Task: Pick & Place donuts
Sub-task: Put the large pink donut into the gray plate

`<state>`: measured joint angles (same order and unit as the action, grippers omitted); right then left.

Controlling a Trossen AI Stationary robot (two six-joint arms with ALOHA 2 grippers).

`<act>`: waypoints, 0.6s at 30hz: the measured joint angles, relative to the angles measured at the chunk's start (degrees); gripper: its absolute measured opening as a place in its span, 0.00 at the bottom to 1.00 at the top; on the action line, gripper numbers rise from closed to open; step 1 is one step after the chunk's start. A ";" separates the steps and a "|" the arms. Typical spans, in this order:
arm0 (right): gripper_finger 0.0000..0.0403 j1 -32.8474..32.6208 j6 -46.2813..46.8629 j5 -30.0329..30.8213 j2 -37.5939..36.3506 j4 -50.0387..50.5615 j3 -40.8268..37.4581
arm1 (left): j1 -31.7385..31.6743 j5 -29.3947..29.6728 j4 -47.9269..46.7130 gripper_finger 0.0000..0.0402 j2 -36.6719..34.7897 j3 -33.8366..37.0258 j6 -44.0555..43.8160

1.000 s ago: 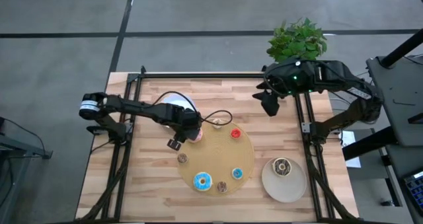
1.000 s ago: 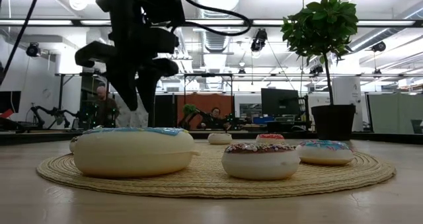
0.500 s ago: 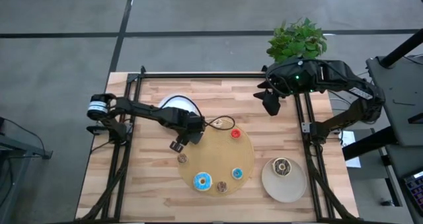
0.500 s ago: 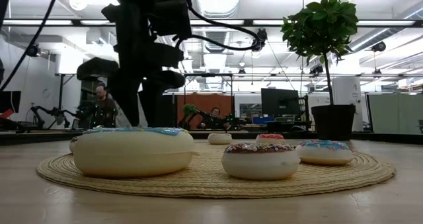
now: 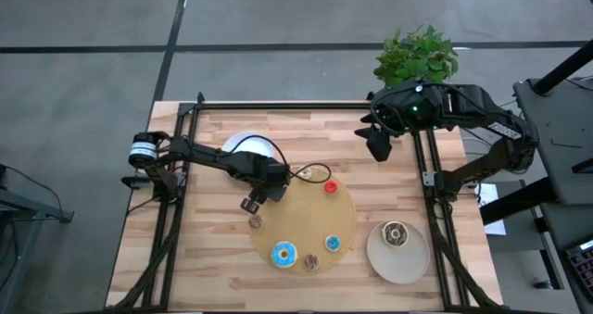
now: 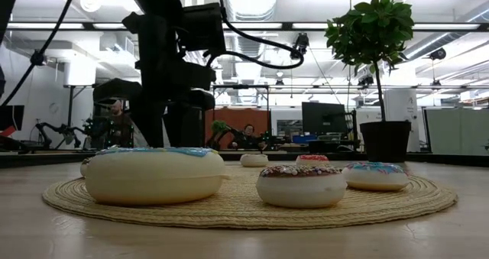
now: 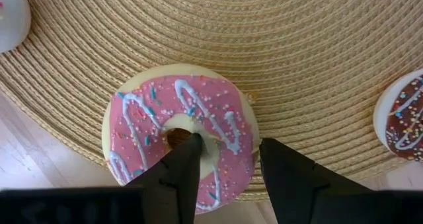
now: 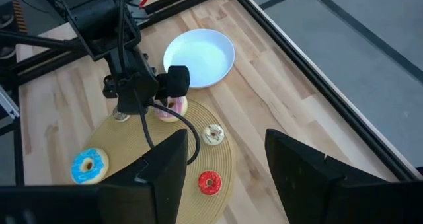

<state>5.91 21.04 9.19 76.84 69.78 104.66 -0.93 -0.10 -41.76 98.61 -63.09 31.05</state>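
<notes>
Wooden desk (image 5: 213, 258) in an open workshop, carrying a round woven board (image 5: 306, 231) with toy donuts.
The left end effector (image 7: 225, 164) is down at the board's edge nearest the white plate (image 8: 199, 57), one finger (image 7: 182, 174) in the hole of the pink iced donut (image 7: 178, 128) and the other outside its rim, straddling one side of the ring. A blue iced donut (image 5: 283, 254) and a red donut (image 5: 330, 187) lie elsewhere on the board; a brown donut (image 5: 396, 233) sits on the beige plate (image 5: 412, 263). The right end effector (image 8: 225, 164) hangs with fingers apart over the desk's far right corner.
</notes>
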 joint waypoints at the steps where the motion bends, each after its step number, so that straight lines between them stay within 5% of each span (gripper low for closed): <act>1: 0.48 0.00 0.00 0.00 0.00 0.01 0.00 | 0.00 0.00 0.05 0.32 0.00 0.00 0.00; 18: 0.48 0.00 -0.02 -0.04 -0.02 0.22 -0.04 | -0.02 -0.02 0.17 0.32 -0.13 -1.35 -1.53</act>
<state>5.91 21.02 9.15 76.82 69.99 104.62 -0.95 -0.12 -41.59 98.48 -64.44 29.52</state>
